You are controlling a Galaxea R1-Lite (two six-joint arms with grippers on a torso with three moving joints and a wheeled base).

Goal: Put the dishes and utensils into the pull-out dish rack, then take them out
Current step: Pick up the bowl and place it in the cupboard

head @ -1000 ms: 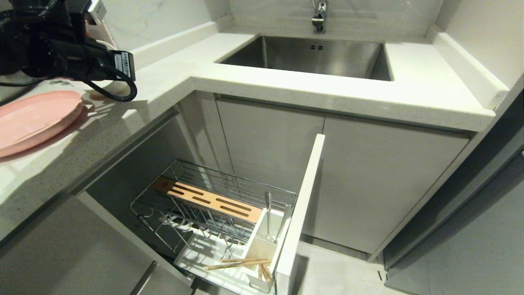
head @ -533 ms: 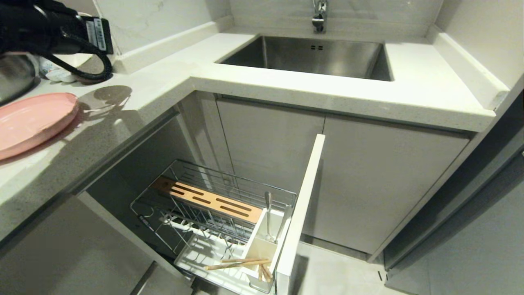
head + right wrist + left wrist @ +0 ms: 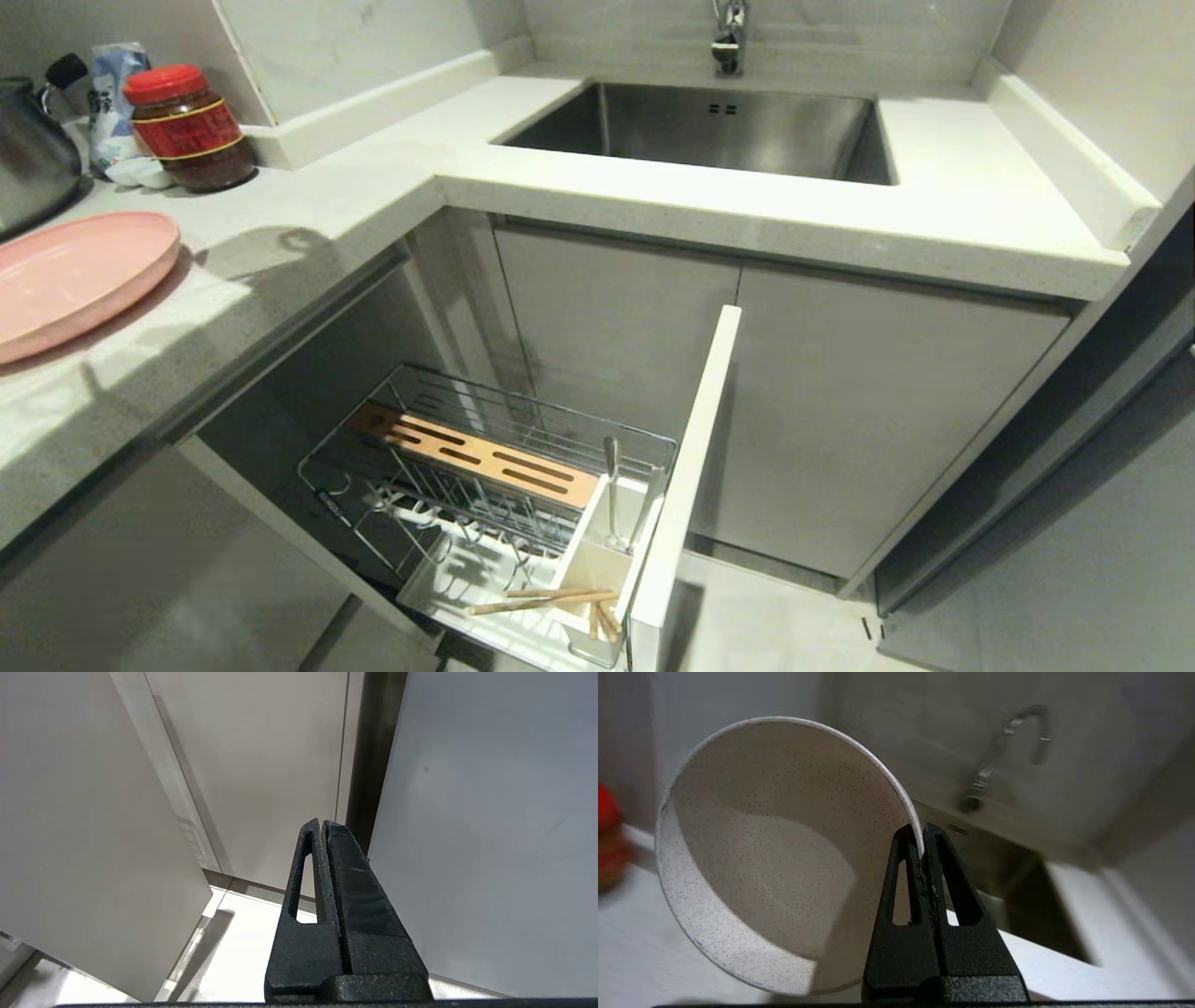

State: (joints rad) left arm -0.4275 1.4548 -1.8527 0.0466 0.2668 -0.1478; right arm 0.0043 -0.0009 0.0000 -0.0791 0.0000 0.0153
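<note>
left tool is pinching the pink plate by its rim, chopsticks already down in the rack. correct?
Not quite. The left tool is shut on the rim of the speckled cream bowl, as the left wrist view shows. The pink plate lies on the counter in the head view. The rest holds: the chopsticks lie in the rack.

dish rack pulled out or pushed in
Pulled out: the dish rack stands clear of the cabinet, its white front panel swung well forward, chopsticks lying inside.

Pale counter [image 3: 308,219]: pink plate [image 3: 75,275], red-lidded jar [image 3: 187,126], kettle [image 3: 33,154] (left end), packet [image 3: 107,79] behind
</note>
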